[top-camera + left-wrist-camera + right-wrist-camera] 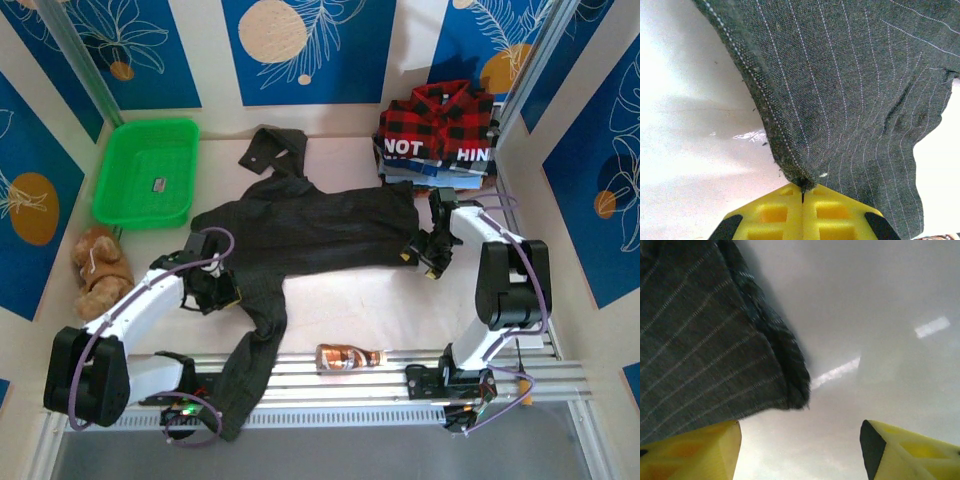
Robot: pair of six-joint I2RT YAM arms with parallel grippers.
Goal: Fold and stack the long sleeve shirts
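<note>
One charcoal pinstriped shirt (310, 225) lies spread across the white counter (340, 300), one sleeve trailing over the near edge; the left tool (802, 192), on a low, bent arm, is clenched on its stitched edge, while the right tool (425, 255), on a folded arm, stands released beside the opposite corner.

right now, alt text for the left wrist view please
The left gripper is shut on the edge of a dark pinstriped shirt. The cloth spreads up the picture over a white table.
</note>
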